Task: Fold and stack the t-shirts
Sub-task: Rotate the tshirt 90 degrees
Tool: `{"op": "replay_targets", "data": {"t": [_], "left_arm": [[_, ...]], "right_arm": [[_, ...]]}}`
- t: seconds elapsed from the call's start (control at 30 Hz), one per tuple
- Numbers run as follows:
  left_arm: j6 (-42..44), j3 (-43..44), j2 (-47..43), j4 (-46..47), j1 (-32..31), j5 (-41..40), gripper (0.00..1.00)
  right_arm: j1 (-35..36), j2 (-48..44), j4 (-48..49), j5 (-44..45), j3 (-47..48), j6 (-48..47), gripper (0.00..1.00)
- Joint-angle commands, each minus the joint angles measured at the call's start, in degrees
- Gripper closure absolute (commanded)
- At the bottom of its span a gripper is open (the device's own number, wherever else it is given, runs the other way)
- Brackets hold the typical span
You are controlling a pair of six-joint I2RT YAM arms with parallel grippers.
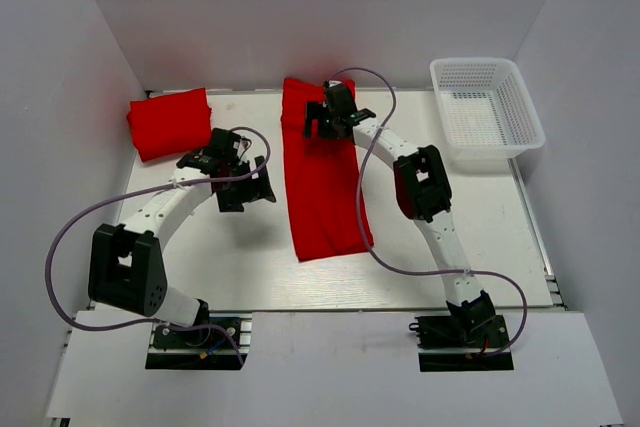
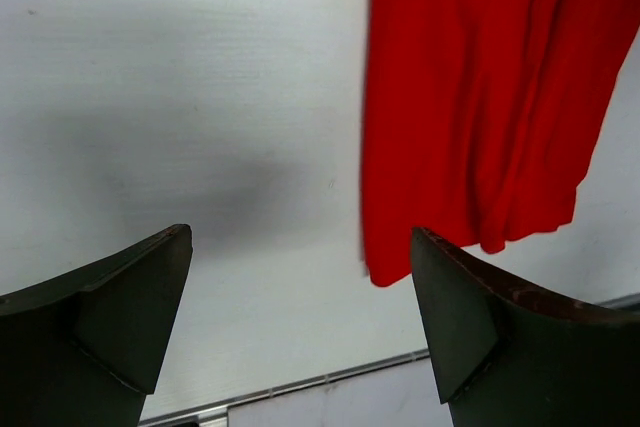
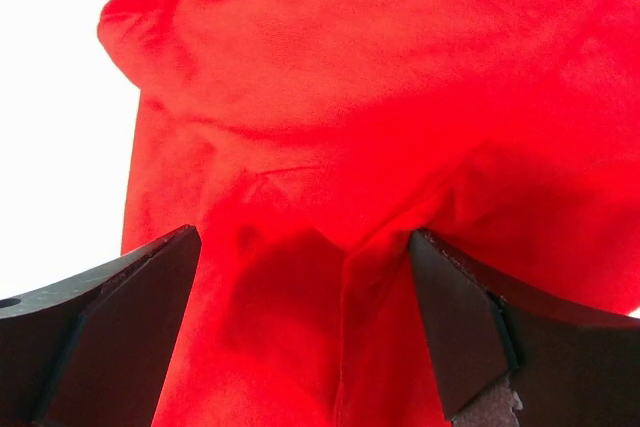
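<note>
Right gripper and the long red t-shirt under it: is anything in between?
Nothing visible. The right gripper hangs open directly over the long t-shirt, with only red cloth between its fingers. The left gripper is off to the side, open over the bare table.

Nothing readable is showing in any of the three views: no text, labels, brands or numbers. The t-shirts (image 1: 322,192) are showing plain red cloth and the basket (image 1: 487,154) plain white lattice.
</note>
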Motion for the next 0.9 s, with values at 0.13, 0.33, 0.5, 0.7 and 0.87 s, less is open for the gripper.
{"op": "replay_targets", "data": {"t": [0.13,0.33,0.5,0.7,0.87], "left_arm": [[3.16,-0.49,1.79,-1.61,-1.44,6.44,0.00],[3.68,-5.77,-1.73,0.87,-1.96,8.31,0.00],[3.68,-9.02,-3.30,0.51,-3.98,9.07,0.00],[4.82,-11.84,-5.77,2.88,-6.62,11.02,0.00],[5.35,-12.37,-5.24,3.94,-7.76,12.34,0.00]], "right_arm": [[-0.09,-15.09,11.35,-16.85,-12.65,-7.26,0.10],[0.00,-34.75,10.39,-13.26,-27.52,-13.15,0.10],[0.18,-50.74,1.90,-12.62,-49.21,-12.20,0.10],[0.35,-62.54,-6.75,-23.33,-68.48,-7.10,0.10],[0.44,-65.72,-6.14,-26.86,-76.57,-4.11,0.10]]}}
